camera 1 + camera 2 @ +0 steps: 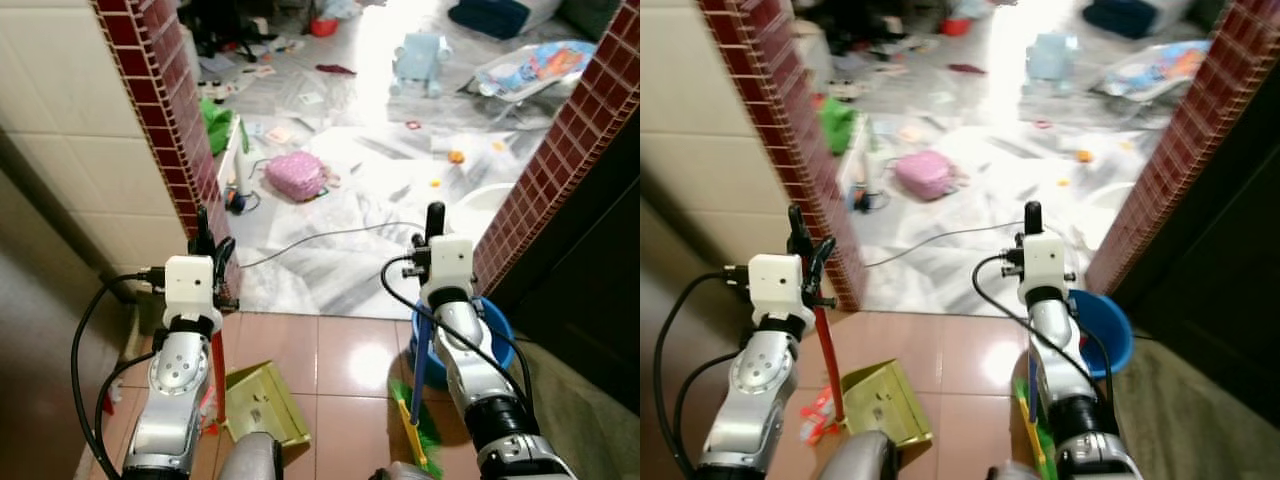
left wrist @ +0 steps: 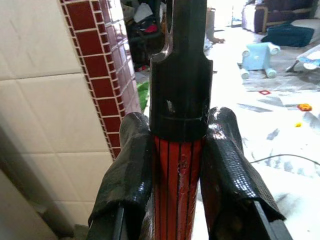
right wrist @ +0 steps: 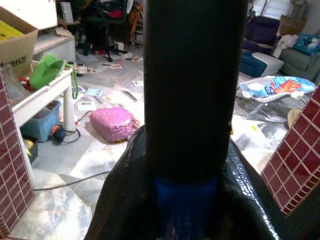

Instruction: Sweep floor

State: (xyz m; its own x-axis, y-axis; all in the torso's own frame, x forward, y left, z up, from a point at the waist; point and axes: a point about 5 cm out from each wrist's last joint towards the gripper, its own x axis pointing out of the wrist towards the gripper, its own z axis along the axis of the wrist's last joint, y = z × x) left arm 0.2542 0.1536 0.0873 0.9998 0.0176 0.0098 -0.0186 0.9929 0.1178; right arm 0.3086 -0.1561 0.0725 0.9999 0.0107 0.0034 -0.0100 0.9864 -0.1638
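Sweeping barely begun: left gripper (image 2: 180,165) jaws clamped the red-handled yellow plastic dustpan (image 1: 262,402), right gripper (image 3: 187,170) jaws clamped the blue-handled green-bristled broom (image 1: 419,425), the latter near the blue bucket (image 1: 1110,325); litter remained beyond.

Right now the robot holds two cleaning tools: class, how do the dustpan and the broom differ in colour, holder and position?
The dustpan is yellow-green on a red handle; the broom has green bristles on a blue handle. The left end effector grips the dustpan's handle, while the right end effector grips the broom's. The dustpan sits on the terracotta tiles at the robot's left, the broom at its right beside a blue bucket. Both handles end in black tops.
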